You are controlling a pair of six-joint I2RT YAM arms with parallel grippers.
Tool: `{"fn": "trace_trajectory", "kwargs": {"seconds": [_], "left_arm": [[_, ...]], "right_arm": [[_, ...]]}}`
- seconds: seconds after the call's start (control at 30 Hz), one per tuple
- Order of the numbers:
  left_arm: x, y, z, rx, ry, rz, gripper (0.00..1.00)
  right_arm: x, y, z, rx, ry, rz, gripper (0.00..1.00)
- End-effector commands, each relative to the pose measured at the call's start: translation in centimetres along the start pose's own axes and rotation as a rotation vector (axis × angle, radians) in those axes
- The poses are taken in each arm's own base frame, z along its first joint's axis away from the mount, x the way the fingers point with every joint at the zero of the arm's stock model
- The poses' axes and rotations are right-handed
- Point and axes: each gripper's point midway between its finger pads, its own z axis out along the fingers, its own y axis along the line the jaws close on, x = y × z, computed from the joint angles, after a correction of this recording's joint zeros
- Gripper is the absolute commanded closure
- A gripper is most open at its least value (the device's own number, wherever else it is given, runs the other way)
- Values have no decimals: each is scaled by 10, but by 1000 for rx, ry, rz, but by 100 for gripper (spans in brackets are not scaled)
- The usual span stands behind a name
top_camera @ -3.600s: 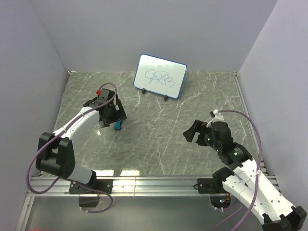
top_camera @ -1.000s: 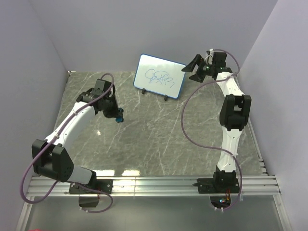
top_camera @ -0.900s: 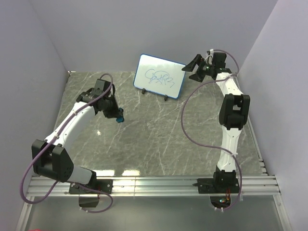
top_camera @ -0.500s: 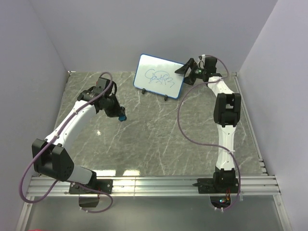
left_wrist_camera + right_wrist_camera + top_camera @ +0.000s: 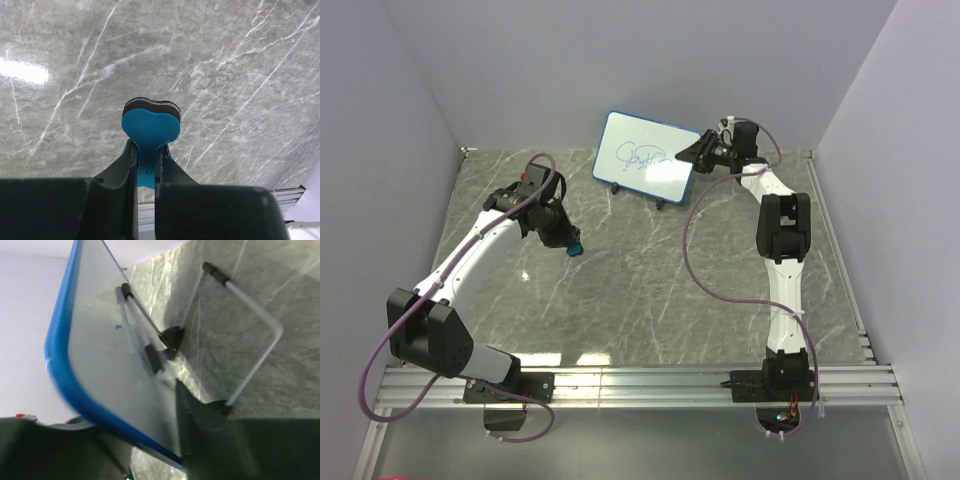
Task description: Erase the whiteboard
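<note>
Nothing wiped: the whiteboard point(image 5: 662, 176) bears 1 scribble point(image 5: 638, 155), the left gripper point(image 5: 146, 155) pinches the eraser point(image 5: 151, 127) well left of it, and the right gripper point(image 5: 692, 153) straddles its right edge, clamp unclear.

The whiteboard point(image 5: 648, 160) is a small white rectangle with rounded corners and a thin blue rim. It stands at the far middle of the desk, propped on a wire stand with small black feet, and its face leans back. A blue scribble covers the middle of the face. The right wrist view shows its grey back point(image 5: 100, 365) and the stand's legs. The right tool point(image 5: 692, 155) straddles its right edge.
</note>
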Motion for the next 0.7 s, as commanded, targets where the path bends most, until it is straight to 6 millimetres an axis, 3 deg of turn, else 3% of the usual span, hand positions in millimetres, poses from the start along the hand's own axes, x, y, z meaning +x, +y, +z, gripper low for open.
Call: {"fn": "trace_trajectory", "kwargs": {"seconds": [0.0, 0.1, 0.13, 0.17, 0.47, 0.67], "left_arm": [[1, 4, -11, -4, -26, 4, 100], [2, 6, -12, -12, -23, 19, 100], [2, 8, -13, -18, -25, 23, 100], [2, 7, -14, -19, -24, 29, 100], [0, 8, -8, -23, -15, 87, 100], [4, 7, -3, -1, 2, 115, 100]], "right_arm": [[4, 1, 1, -26, 19, -24, 64], [8, -5, 0, -14, 23, -22, 83], [8, -6, 0, -11, 24, -22, 97], [11, -9, -1, -3, 26, -17, 100], [49, -16, -18, 9, 53, -35, 100], [112, -14, -35, 28, 133, -61, 100]]}}
